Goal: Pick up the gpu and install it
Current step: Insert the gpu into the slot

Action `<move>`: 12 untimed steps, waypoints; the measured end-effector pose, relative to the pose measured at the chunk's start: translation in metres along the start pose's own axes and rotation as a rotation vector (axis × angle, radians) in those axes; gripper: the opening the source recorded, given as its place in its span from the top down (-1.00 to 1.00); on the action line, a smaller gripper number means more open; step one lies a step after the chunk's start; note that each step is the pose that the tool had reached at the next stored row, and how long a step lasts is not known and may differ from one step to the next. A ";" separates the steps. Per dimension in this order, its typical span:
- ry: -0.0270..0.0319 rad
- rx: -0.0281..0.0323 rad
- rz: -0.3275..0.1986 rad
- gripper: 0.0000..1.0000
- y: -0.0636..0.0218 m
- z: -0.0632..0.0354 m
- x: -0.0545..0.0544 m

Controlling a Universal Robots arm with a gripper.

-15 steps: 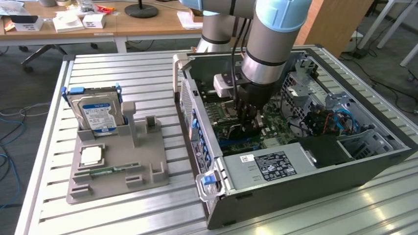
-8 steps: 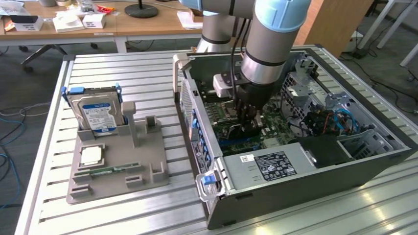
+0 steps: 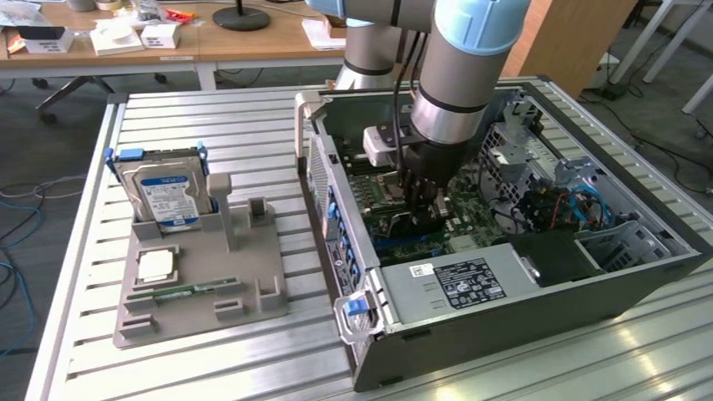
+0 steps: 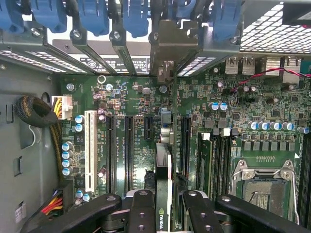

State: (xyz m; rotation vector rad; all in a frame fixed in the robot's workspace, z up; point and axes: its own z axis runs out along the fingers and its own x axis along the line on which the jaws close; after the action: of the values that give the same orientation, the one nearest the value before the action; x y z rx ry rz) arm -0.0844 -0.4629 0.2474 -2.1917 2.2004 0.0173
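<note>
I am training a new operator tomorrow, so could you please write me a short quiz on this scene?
1. True or false: the gripper holds the gpu inside the open computer case.
2. Which thing stands on edge in the grey tray? A) the hard drive B) a screwdriver C) a fan
3. What colour is the slim memory stick standing on edge in the tray?
Key: 1 true; 2 A; 3 green.

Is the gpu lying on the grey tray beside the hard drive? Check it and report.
No. The gpu stands edge-on between the gripper fingers over the motherboard, not on the grey tray.
</note>
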 end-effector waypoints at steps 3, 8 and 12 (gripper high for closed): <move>0.0001 -0.0001 0.000 0.47 -0.0003 0.0000 0.000; 0.0001 0.0000 0.000 0.47 -0.0005 0.0000 0.000; 0.0003 0.0006 0.000 0.47 -0.0005 0.0010 0.000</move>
State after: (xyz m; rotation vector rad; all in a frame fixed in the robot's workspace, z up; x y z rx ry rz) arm -0.0839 -0.4630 0.2464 -2.1917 2.2001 0.0163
